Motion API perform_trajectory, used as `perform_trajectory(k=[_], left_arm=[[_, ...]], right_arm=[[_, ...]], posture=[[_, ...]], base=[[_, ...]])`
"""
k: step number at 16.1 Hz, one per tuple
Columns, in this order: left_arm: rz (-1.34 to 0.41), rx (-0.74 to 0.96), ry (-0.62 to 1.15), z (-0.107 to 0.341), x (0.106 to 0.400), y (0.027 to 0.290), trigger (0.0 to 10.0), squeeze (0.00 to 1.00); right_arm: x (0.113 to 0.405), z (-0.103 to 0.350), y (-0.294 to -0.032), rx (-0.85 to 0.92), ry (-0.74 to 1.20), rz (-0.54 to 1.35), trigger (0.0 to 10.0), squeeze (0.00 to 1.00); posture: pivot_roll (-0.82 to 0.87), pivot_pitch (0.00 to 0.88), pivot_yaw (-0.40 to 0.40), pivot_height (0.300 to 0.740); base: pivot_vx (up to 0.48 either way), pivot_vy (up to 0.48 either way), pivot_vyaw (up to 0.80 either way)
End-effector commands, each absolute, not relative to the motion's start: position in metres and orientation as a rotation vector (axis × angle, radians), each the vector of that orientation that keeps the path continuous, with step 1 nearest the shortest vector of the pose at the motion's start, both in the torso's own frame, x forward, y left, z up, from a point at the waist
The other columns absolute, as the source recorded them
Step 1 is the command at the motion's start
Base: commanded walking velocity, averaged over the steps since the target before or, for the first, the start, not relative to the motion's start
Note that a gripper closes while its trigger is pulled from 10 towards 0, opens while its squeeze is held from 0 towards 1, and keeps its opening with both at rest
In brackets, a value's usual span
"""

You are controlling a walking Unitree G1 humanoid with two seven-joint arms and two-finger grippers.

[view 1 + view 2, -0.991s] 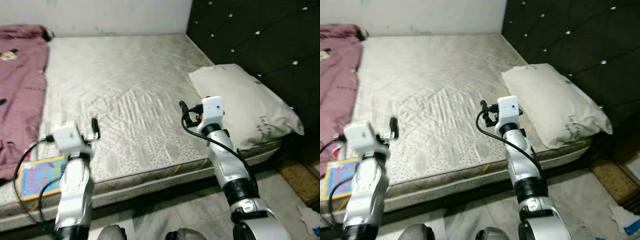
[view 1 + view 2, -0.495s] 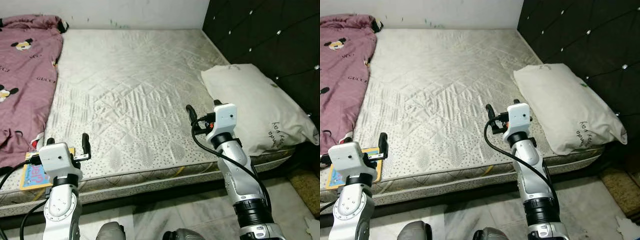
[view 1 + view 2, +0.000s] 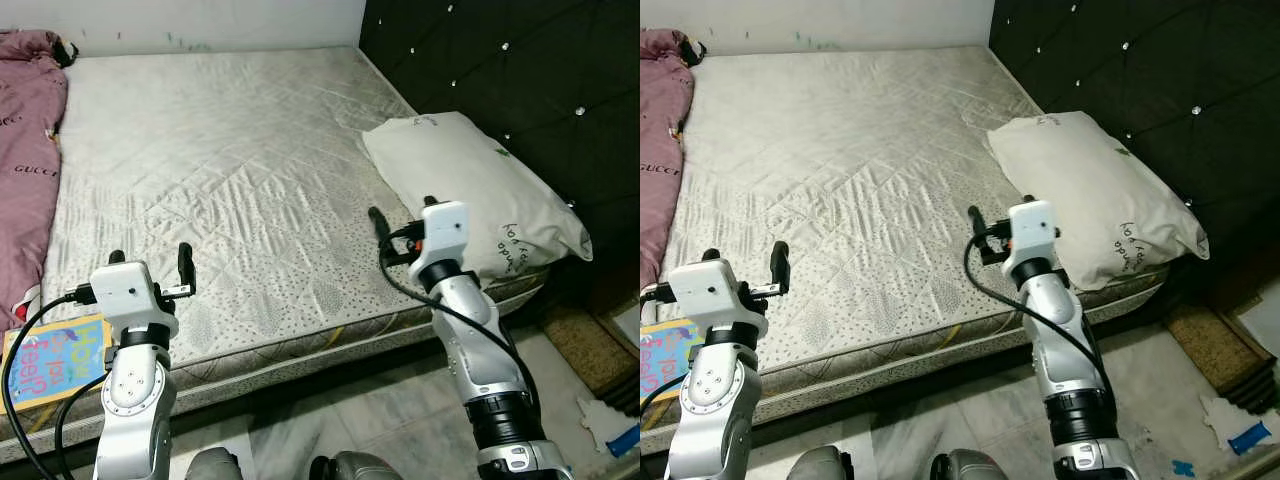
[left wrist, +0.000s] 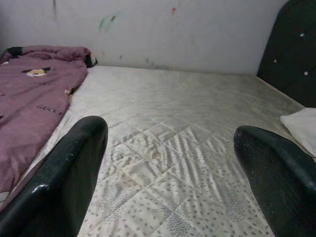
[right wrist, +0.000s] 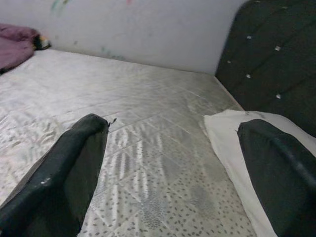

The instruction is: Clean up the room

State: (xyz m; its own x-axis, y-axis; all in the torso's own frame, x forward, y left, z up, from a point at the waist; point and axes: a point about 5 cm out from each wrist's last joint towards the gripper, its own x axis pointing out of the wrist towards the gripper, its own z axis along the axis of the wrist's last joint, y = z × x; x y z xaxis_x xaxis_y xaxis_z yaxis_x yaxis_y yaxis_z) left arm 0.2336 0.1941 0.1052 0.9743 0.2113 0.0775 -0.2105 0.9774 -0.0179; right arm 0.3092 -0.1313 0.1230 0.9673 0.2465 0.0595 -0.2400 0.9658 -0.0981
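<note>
Partly cut off at the frame edge: purple blanket on the left side of the mattress, its far end bunched against the wall. Printed lettering "GUCCI" reads on it, along with a cartoon mouse face seen from the left wrist.

Partly hidden: colourful book lying flat at the near left corner of the mattress, behind the left arm and its cable; large letters on the cover, "reen" legible, the rest cut off or covered.

White pillow, on the right side of the mattress against the dark tufted headboard; its near corner overhangs the bed edge. Dark handwritten lettering near that corner, too small to read; a small green mark on top.

Left gripper: held above the near edge of the mattress, just beside the book, fingers spread wide, nothing between them.

Right gripper: raised over the mattress just beside the pillow's near side, fingers likewise wide apart and empty.

Floor: pale tiles at the bed foot; a brown mat beyond the bed corner, with white scraps and a small blue object, unidentifiable.
</note>
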Motion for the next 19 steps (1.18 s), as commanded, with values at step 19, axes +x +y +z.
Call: perform_trajectory(k=[19], left_arm=[[0.203,-0.022,-0.022,0.0981,0.2404,0.1911,10.0,0.0]], right_arm=[[0.316,0.1225,-0.1287,-0.089,-0.046,0.235,10.0,0.0]], posture=[[0.0,0.0,-0.08,0.74]], base=[[0.238,0.0,0.16]])
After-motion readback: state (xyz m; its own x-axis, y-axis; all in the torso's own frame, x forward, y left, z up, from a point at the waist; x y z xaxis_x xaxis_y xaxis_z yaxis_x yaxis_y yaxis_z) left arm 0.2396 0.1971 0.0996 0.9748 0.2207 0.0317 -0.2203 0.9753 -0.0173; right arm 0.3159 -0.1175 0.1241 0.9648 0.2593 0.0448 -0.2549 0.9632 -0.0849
